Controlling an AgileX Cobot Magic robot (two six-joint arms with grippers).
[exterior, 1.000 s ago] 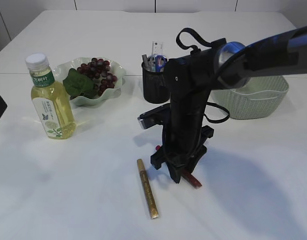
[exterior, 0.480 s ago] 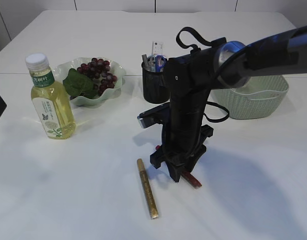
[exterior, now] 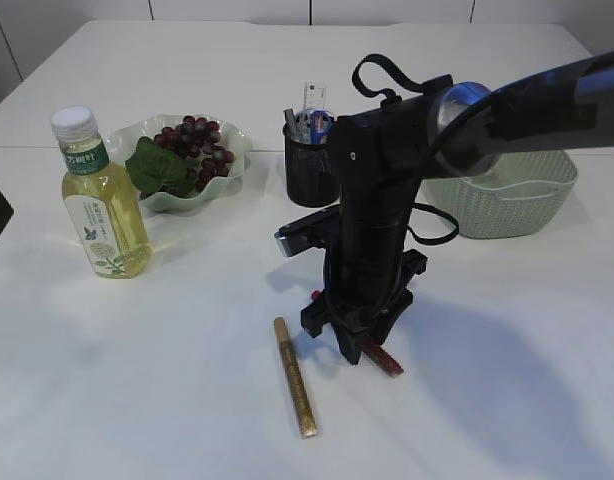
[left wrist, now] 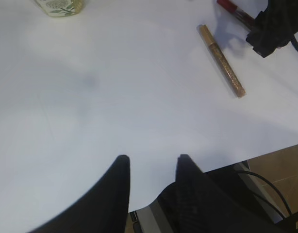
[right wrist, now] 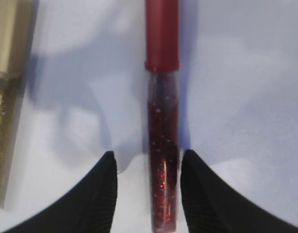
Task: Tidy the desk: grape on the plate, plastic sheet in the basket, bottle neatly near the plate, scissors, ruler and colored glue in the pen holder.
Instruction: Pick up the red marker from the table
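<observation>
Red glitter glue tube [right wrist: 162, 145] lying flat on the white table [exterior: 137, 380], straddled by the right gripper [right wrist: 148, 189]: one black finger [right wrist: 98, 194] on either side of the tube, both apart from it, nothing clamped. Seen from outside, right gripper [exterior: 359, 352] pointed straight down at the table, red tube [exterior: 385, 358] poking out beneath it toward the front right. Gold glitter glue tube [exterior: 295, 377] just beside on the left, lying free on the table, roughly parallel to the red one in the right wrist view [right wrist: 6, 97].

Left gripper [left wrist: 151, 167] hovering over a bare stretch of table near the front edge, fingers partly spread, holding nothing. Gold tube [left wrist: 222, 60] and the red tube's end [left wrist: 234, 10] well apart from it, up in the far right of that view; base of the bottle [left wrist: 59, 6] just visible at the top edge.

Bottle [exterior: 97, 200] of yellow drink standing upright at the left, white cap on, near the plate [exterior: 232, 150]. Grapes [exterior: 199, 148] with a green leaf resting on the wavy pale green plate. Black mesh pen holder [exterior: 307, 165] behind the right arm, with a ruler [exterior: 314, 98] and other items standing in it; scissors there hard to make out. Pale green woven basket [exterior: 507, 195] at the right, partly hidden by the arm; contents not visible.
</observation>
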